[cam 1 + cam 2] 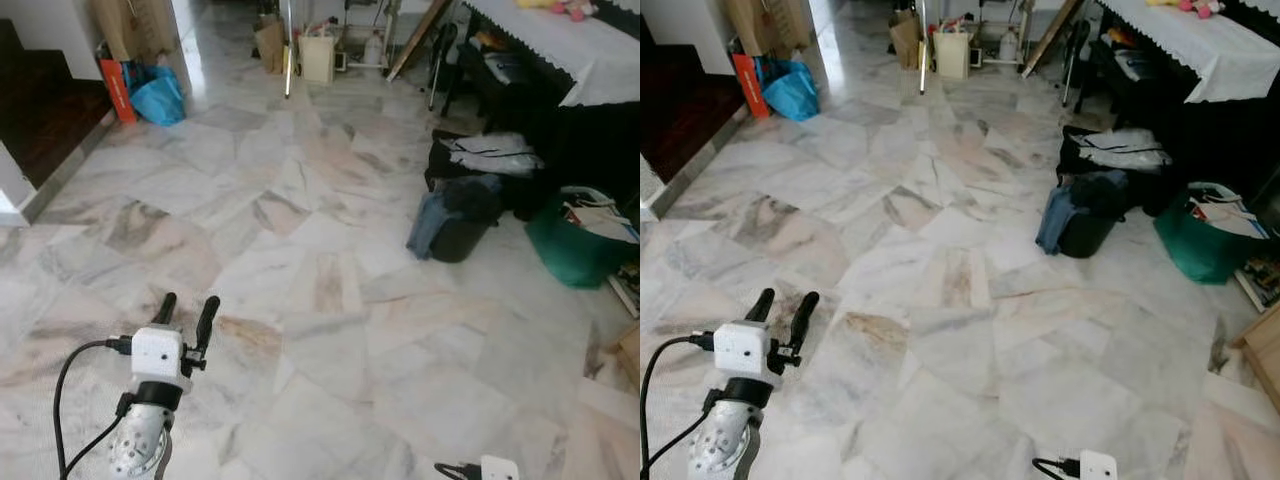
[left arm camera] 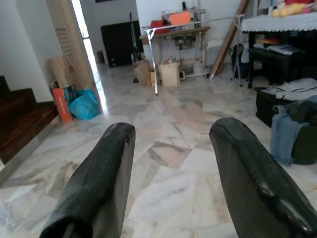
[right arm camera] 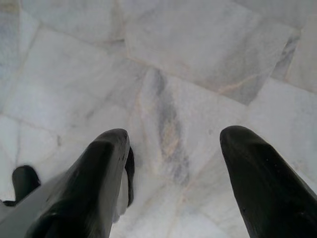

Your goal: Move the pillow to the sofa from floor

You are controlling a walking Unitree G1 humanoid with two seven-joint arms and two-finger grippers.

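Observation:
My left gripper (image 1: 190,300) is raised at the lower left, above the marble floor (image 1: 320,280). Its two black fingers stand apart, open, with nothing between them. The left wrist view looks past the left gripper (image 2: 173,129) across the room, level with the floor. My right wrist (image 1: 497,467) shows at the bottom edge. In the right wrist view the right gripper (image 3: 176,134) points down at bare marble tiles, open and holding nothing.
Dark bags with clothes (image 1: 465,215) and a green bag (image 1: 575,250) lie on the floor at the right, below a table with a white cloth (image 1: 570,40). A blue bag (image 1: 158,97) and dark wooden steps (image 1: 45,110) are far left. Paper bags (image 1: 318,57) stand at the back.

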